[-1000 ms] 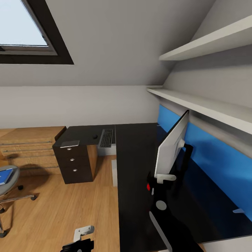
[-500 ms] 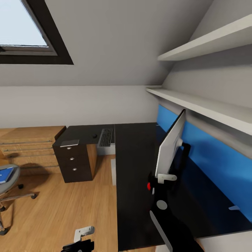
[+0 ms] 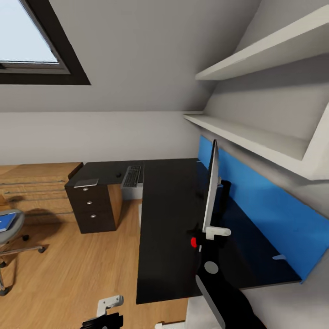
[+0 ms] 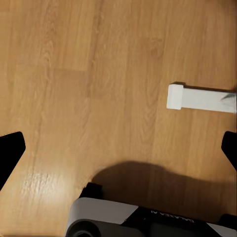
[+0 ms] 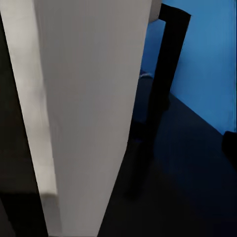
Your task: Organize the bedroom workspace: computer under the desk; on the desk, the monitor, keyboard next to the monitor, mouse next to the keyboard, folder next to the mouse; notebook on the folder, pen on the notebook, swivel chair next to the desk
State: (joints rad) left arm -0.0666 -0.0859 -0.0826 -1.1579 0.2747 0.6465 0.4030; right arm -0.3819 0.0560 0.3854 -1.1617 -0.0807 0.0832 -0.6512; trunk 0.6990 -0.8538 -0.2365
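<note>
On the floor side at left, swivel chair (image 3: 9, 228) carries the folder (image 3: 6, 222); left gripper (image 4: 118, 148) hangs wide over bare wood. Keyboard (image 3: 132, 176) and mouse (image 3: 119, 174) lie on the knobbed cabinet desk (image 3: 91, 180). Right gripper (image 3: 211, 232) is open at the monitor (image 3: 211, 183) edge above the desk (image 3: 164, 219). Advice: set the stand flat, screen upright, before release.

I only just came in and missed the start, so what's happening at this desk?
The robot's right gripper is at the lower edge of the monitor, which stands edge-on on the black desk before the blue back panel. The gripper is open, not clamped on it. The left gripper hangs over the wood floor with nothing between its fingers. The keyboard and mouse lie on the drawer cabinet, and the folder is on the chair.
</note>
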